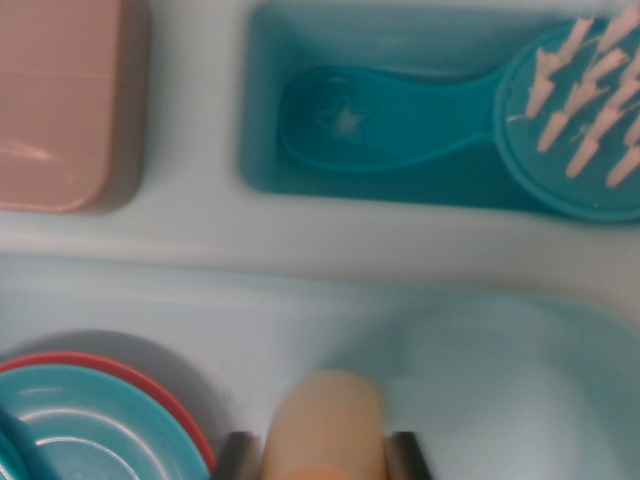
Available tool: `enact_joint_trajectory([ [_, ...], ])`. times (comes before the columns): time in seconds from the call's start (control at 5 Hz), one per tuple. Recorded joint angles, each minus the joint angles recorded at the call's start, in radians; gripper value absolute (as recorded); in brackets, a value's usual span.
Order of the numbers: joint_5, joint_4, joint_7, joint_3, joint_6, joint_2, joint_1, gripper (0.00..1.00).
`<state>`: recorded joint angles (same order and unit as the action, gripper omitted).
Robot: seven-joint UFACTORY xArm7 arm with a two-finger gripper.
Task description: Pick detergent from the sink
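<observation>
Pale plastic sink [470, 370] fills the bottom half of the wrist view, and it's all pretty blurry. Nearest the camera, the gripper [325, 458] has a dark finger on each side of a peach-coloured detergent bottle [325, 425], so it looks pinched around it, low in the basin. Only the rounded end of the bottle shows, so there's no telling how deep the hold is. Likely risk: a shallow grab on smooth plastic slips once it lifts, or the bottle swings into the stacked teal and red plates [95, 420] just beside it on the wrist view's left. Farther back, a teal brush [450, 125] lies in its own recess, and a pink block [55, 100] is cut off at the corner.
</observation>
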<state>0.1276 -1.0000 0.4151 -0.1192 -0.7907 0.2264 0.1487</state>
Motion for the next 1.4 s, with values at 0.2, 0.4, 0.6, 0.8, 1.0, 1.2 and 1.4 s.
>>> enact_joint_trajectory([
  [0.2,0.0000,0.000,0.000,0.000,0.000,0.000,0.0000,1.00],
  [0.4,-0.0010,-0.007,-0.001,0.000,-0.011,-0.003,-0.0001,1.00],
  [0.6,-0.0010,-0.007,-0.001,0.000,-0.011,-0.003,-0.0001,1.00],
  [0.8,-0.0026,-0.020,-0.003,-0.001,-0.029,-0.009,-0.0002,1.00],
  [1.0,-0.0026,-0.020,-0.003,-0.001,-0.029,-0.009,-0.0002,1.00],
  [1.2,-0.0048,-0.037,-0.006,-0.001,-0.052,-0.016,-0.0003,1.00],
  [1.4,-0.0048,-0.037,-0.006,-0.001,-0.052,-0.016,-0.0003,1.00],
])
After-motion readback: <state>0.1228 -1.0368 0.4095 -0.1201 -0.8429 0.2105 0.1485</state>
